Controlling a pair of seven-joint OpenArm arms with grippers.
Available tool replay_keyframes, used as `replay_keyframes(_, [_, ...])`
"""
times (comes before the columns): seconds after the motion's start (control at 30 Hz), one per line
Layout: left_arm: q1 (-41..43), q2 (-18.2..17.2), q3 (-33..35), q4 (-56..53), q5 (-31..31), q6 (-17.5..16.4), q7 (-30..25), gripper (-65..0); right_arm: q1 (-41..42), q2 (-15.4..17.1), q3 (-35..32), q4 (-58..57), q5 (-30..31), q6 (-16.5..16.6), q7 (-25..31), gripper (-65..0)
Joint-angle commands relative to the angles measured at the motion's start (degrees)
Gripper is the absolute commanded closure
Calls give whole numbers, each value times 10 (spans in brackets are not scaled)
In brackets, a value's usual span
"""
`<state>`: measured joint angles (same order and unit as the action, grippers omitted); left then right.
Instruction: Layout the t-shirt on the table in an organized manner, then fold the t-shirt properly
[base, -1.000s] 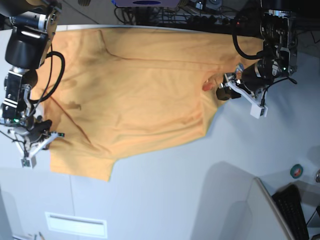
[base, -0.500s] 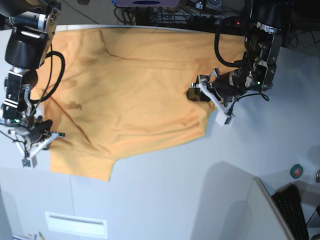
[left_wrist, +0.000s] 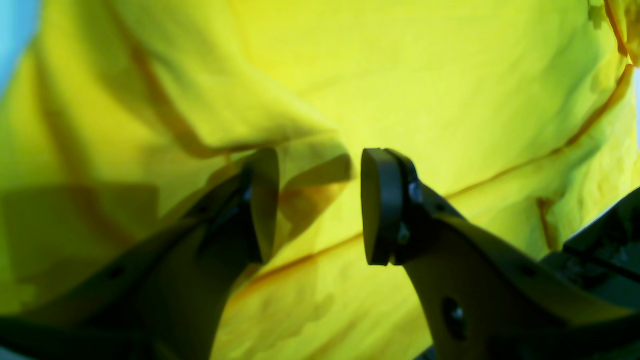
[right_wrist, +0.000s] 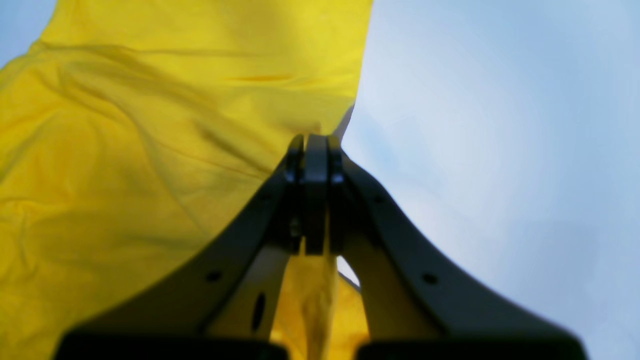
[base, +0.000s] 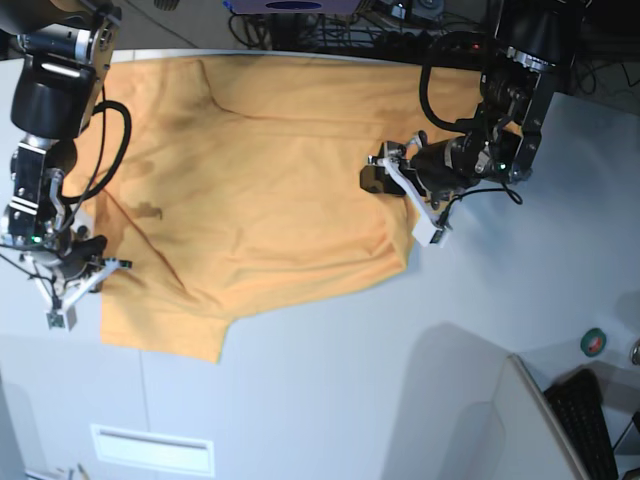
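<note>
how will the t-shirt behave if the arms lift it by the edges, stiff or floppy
Probably floppy: the t-shirt already lies in soft creases and ridges on the table, so lifted edges would likely drape and sag. It looks thin and light; the right gripper pinches a hem fold between shut jaws. The open left gripper, if pushed, would likely bunch the cloth rather than slide it.

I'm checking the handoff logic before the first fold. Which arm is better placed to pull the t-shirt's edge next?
Probably the right: the right gripper is shut on the t-shirt at its edge. The left gripper is open, over the cloth near its opposite edge.
</note>
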<state>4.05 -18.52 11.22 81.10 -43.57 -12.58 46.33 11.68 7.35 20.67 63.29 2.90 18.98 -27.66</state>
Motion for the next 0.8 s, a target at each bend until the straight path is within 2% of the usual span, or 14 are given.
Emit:
replay_keyframes(0.0, [1, -14, -5, 29, -7, -1, -5, -252, 14, 6, 2, 8, 6, 1, 13, 0])
replay_keyframes(0.13, [35, -23, -35, 95, -8, 42, -4, -252, 14, 6, 2, 8, 6, 1, 13, 0])
replay_keyframes(0.23, [44, -19, -69, 108, -9, 42, -4, -252, 15, 6, -1, 8, 6, 1, 13, 0])
replay_keyframes(0.33, [35, -17, -93, 69, -10, 40, -7, -257, 15, 6, -1, 8, 6, 1, 13, 0])
replay_keyframes(0.47, [-9, -16, -91, 9, -11, 36, -7, -258, 15, 6, -1, 8, 6, 1, 13, 0])
replay_keyframes(0.5, [-17, -11, -91, 0, -11, 26, -7, -260, 15, 5, -1, 8, 6, 1, 13, 0])
replay_keyframes(0.53, [-25, -8, -92, -7, -11, 11, -7, -276, 15, 5, -1, 8, 6, 1, 13, 0])
replay_keyframes(0.6, [-37, -7, -92, -18, -11, -14, -4, -349, 15, 5, -1, 8, 6, 1, 13, 0])
replay_keyframes(0.67, [-44, -3, -92, -30, -11, -21, -4, -420, 14, 5, -1, 8, 6, 1, 13, 0])
replay_keyframes(0.77, [-59, 9, -91, -57, -10, -21, -4, -443, 14, 5, -1, 8, 6, 1, 13, 0])
